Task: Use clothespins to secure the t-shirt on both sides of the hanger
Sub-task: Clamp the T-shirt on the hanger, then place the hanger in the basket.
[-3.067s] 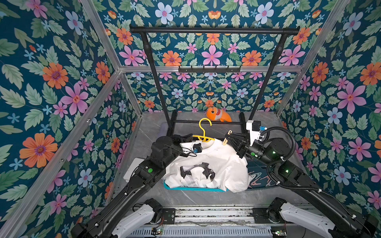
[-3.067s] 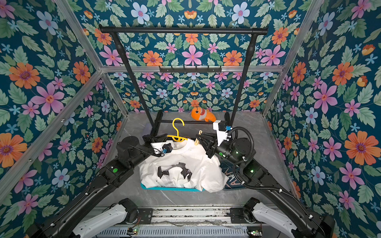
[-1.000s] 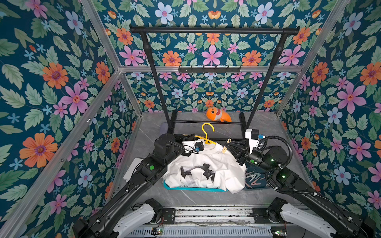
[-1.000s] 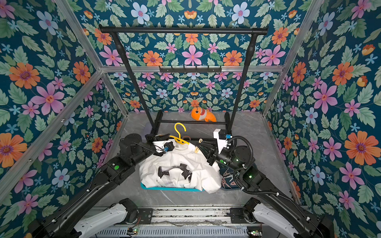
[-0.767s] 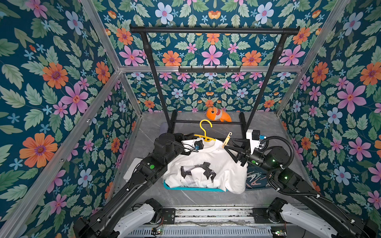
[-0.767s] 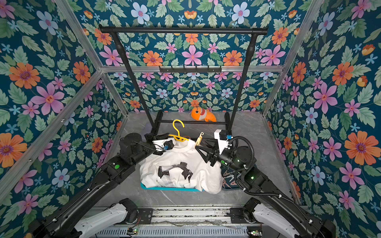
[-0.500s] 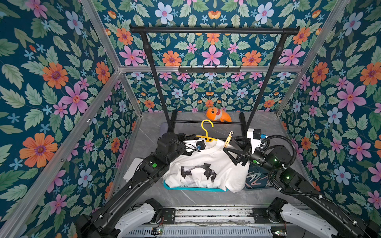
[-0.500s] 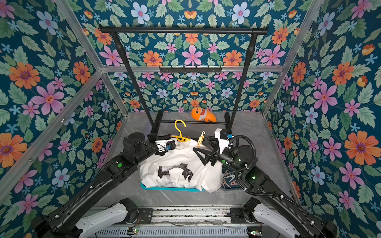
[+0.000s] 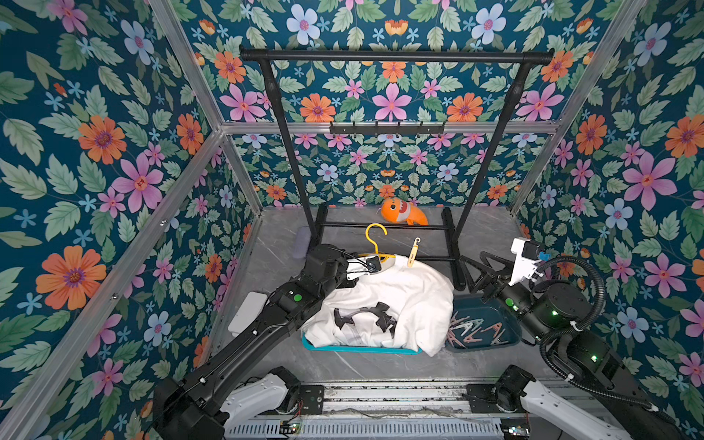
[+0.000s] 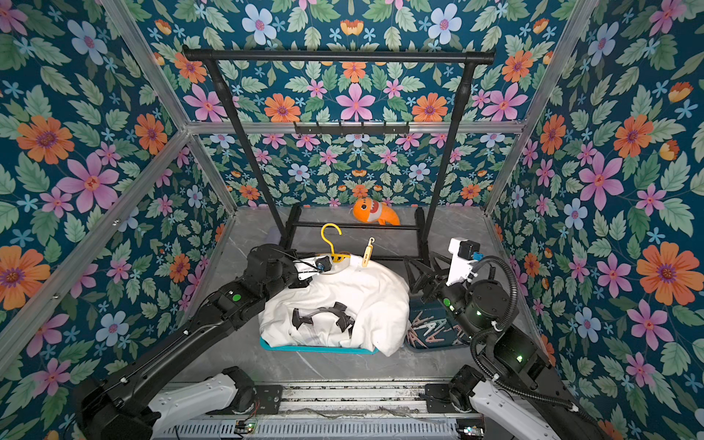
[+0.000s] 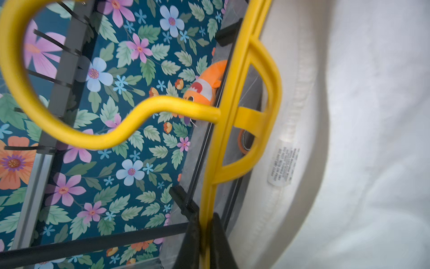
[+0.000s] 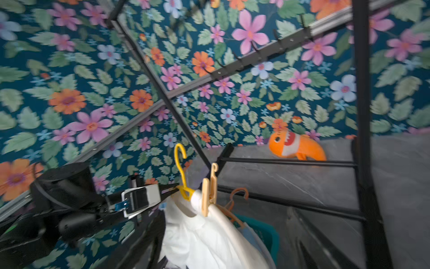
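Before the rack [image 9: 396, 56], right hand [image 9: 472, 263] pulls back open, its clothespin [image 9: 412, 256] pinning t-shirt [image 9: 400, 293] to hanger [image 9: 375, 234] — gripped by left hand [image 11: 204, 242] — one side to go.

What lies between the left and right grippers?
The shirt's shoulder with one beige clothespin clipped on it, seen in both top views.

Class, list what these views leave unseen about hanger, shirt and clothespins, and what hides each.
Hanger shoulders: both top views, covered by the t-shirt.
Clothespins in the bin: top views, too small to count.
Beige clothespin: whether it bites the hanger; right wrist view, blurred, under cloth.
Left gripper body: left wrist view, cut off by the edge.
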